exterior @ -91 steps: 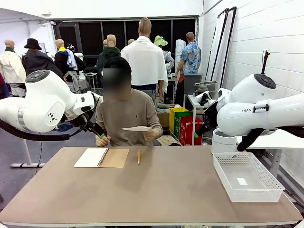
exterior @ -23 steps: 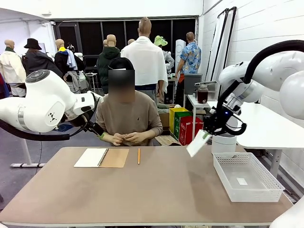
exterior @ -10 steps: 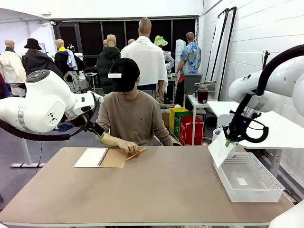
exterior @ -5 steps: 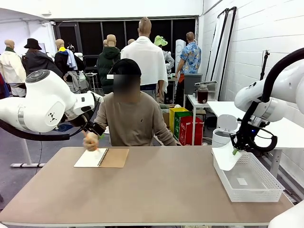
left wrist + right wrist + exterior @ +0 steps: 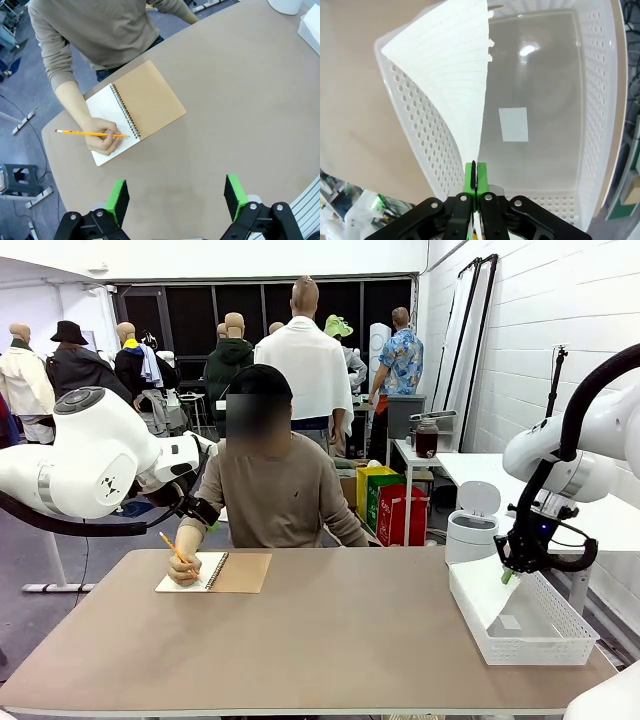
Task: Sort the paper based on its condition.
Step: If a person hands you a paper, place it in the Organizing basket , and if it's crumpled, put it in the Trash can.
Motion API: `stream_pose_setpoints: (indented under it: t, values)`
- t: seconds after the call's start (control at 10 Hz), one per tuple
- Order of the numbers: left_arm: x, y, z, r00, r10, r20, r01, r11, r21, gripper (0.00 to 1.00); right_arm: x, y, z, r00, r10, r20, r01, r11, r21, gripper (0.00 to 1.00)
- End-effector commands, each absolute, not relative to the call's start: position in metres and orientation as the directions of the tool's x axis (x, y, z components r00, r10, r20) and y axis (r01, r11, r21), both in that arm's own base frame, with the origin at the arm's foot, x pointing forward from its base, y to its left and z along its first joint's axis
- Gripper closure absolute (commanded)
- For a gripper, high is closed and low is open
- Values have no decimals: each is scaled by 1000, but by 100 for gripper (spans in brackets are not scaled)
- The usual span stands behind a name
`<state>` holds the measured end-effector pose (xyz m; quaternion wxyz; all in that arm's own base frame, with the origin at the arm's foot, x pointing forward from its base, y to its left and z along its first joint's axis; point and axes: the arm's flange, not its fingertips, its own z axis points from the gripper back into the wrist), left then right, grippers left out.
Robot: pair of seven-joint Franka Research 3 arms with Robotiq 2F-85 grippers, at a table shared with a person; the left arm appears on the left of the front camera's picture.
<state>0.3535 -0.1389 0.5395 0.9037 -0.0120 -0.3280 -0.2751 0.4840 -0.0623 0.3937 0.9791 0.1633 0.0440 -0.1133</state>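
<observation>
The right gripper (image 5: 474,176) was pinched fully shut on one edge of a lined paper sheet (image 5: 452,75). The sheet fanned out ahead of its fingers, draped over the wall of the white perforated basket (image 5: 600,100). This looked like the placing step, nearly done. Next the jaws should part so the sheet drops inside. The left gripper (image 5: 175,192) hung wide open, holding nothing.

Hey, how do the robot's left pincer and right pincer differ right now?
The left pincer stands open and empty, while the right pincer is shut on a sheet of paper. The left pincer hangs above bare table near the notebook. The right pincer is above the white basket, with the sheet bowing across one wall. Both are black with green pads.
</observation>
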Motion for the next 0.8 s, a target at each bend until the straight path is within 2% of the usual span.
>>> stream_pose_setpoints:
  t: [0.0, 0.2, 0.5, 0.6, 0.7]
  values:
    - [354, -138, 539, 634, -489, 599, 505, 848, 158, 0, 483, -64, 379, 958, -219, -187, 264, 928, 263, 100]
    - [354, -138, 539, 634, -489, 599, 505, 848, 158, 0, 479, -60, 372, 949, -210, -234, 263, 938, 226, 100]
    - [354, -138, 539, 634, -489, 599, 505, 848, 158, 0, 484, -58, 366, 943, -235, -236, 277, 947, 164, 100]
    - [354, -138, 539, 634, -489, 599, 505, 848, 158, 0, 483, -57, 368, 940, -243, -240, 278, 952, 127, 96]
    - [354, -138, 539, 634, -489, 599, 505, 848, 158, 0, 483, -55, 368, 936, -246, -252, 277, 956, 96, 76]
